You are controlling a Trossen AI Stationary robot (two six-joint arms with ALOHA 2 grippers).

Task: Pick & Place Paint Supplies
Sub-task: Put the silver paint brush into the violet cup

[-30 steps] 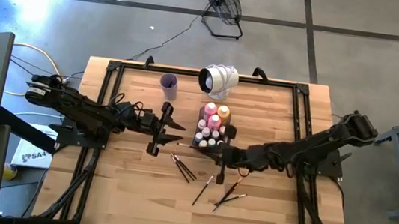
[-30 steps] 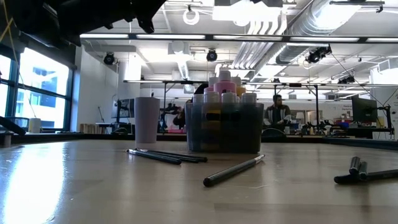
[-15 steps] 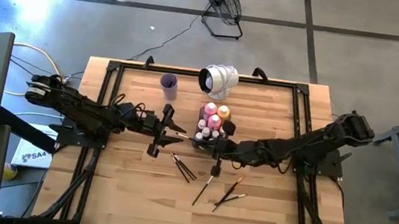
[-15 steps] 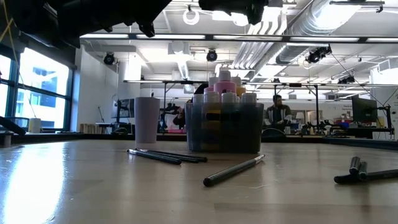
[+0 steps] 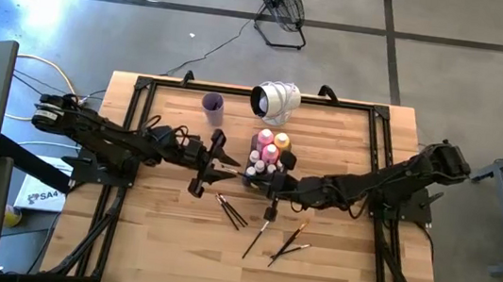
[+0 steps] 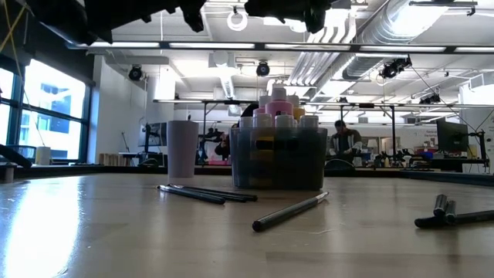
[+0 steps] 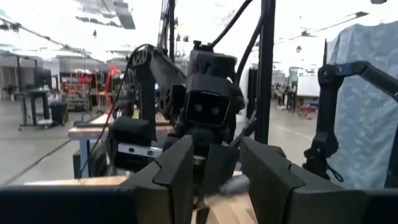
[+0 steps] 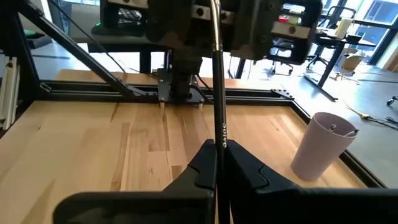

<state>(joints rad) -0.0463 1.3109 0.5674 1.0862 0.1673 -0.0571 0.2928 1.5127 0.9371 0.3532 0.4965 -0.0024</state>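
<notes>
My right gripper (image 5: 273,199) hovers just near of the clear tray (image 5: 267,175) of paint bottles (image 5: 270,151) and is shut on a thin dark paintbrush (image 8: 216,74). My left gripper (image 5: 227,165) hovers left of the tray, facing the right one. Its fingers (image 7: 177,171) stand apart with the held brush's light tip between them. More brushes lie flat on the wood: a bundle (image 5: 232,211), a single one (image 5: 255,239) and a pair (image 5: 289,245). The lilac cup (image 5: 212,108) stands upright at the far left. My right gripper pinches the brush's dark shaft (image 8: 216,134) between its two fingers, just below the printed label. The fingers come about level from the table's right and lie along the shaft. The brush is lifted clear of the table, its light-tipped end (image 5: 265,219) sticking out toward my left gripper.
A white round object (image 5: 275,101) sits at the far edge behind the tray. Black frame rails (image 5: 136,109) run along the table's sides. Bare wood lies at the near left (image 5: 164,245). A person shows in the room beyond (image 6: 343,139).
My right gripper has barely moved sideways, but has sunk into the top of the low view. My left gripper has risen a little and shifted toward the tray. The brushes on the table have not moved.
</notes>
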